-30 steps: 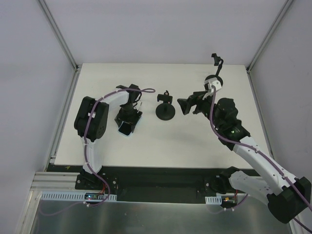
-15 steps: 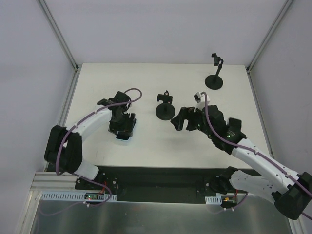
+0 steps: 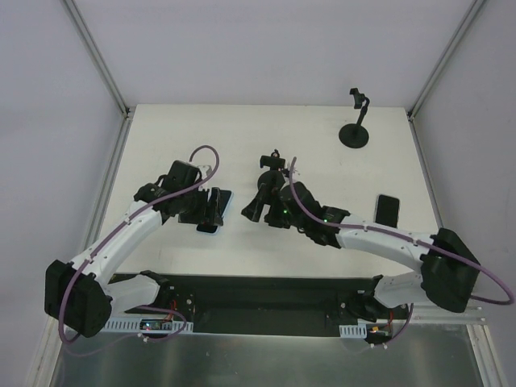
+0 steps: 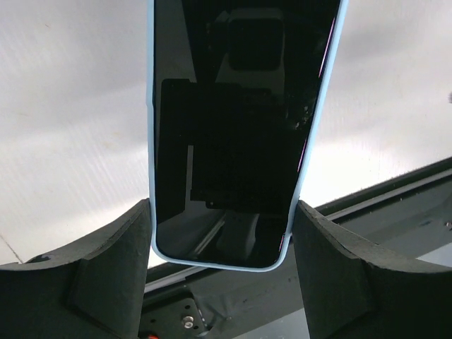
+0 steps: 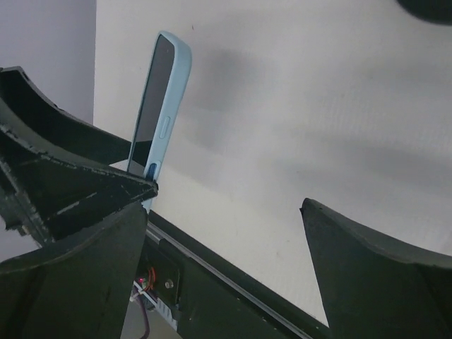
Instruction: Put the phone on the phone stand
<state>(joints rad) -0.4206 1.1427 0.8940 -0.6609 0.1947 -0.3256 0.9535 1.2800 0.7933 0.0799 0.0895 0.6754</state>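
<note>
Phone (image 4: 240, 141), pale blue case, dark screen: clamped by its lower end between the fingers of the left hand (image 4: 222, 268), tilted near upright, just left of the stand (image 3: 272, 165).
Right hand (image 3: 260, 206): fingers spread wide, holding nothing, just beside the stand, facing the phone.
Second stand (image 3: 355, 129): far right corner of the table (image 3: 322, 161).
Black phone (image 3: 388, 209): lying flat at the table's right side.

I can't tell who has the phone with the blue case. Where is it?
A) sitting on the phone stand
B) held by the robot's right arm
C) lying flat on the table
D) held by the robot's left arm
D: in the left wrist view, the phone is pinched on both sides by the jaws of the left gripper.
</note>
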